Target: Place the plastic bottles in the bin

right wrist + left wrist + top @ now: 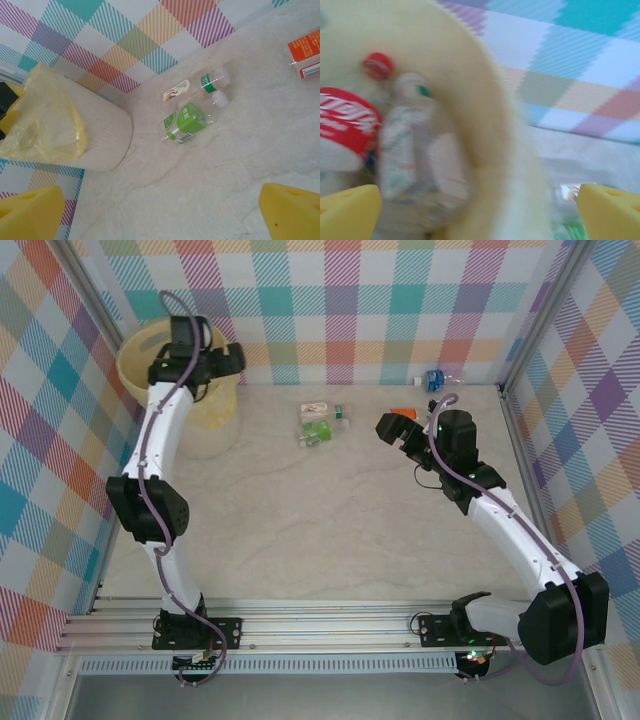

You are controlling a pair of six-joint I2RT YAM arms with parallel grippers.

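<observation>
The bin (215, 410) is pale yellow and lined with a translucent yellow bag (45, 120). Inside it, the red bottle (342, 122) has a red label with white lettering and a red cap. The worktop (330, 530) is marbled cream and beige. On it lie the green bottle (186, 119), clear with a bright green label and white cap, and the white-labelled bottle (192, 86) with a green band. The orange bottle (305, 47) has an orange-red label. The walls (380, 300) are pastel plaid in teal, pink, orange, purple and yellow, with diagonal stripes. The left pincer (480, 212) and right pincer (160, 212) have yellow pads (292, 210). The arms (165, 430) are white with black joints.
</observation>
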